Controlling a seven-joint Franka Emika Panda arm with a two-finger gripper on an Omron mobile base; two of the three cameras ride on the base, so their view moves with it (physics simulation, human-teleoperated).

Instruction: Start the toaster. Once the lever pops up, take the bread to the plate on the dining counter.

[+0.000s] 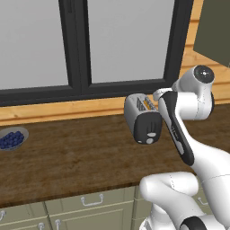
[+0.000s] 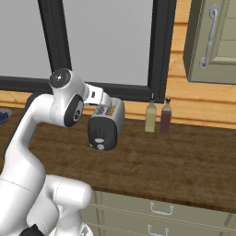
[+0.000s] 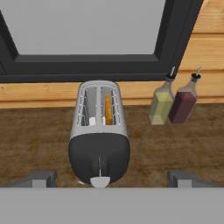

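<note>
Silver-grey with a black end panel, the toaster stands on the brown wooden counter below the window, its black end facing the robot. From the hand view, which looks down into the slots, the bread shows as a thin orange-tan edge standing in the right-hand slot; the left slot has just a small pale piece low inside. The lever sits at the bottom of the black panel's centre slit, a small pale tab. The gripper hangs in front of that panel with its fingers spread wide, one tip on each side of the toaster and touching nothing.

From the left base view the arm covers part of the toaster, and a grey bowl of blue berries sits far off to the left on the counter. The right base view adds two bottles, one yellowish and one dark red, just right of the toaster against the wooden backsplash, plus an olive wall cabinet above. No writing or brand can be read anywhere.
</note>
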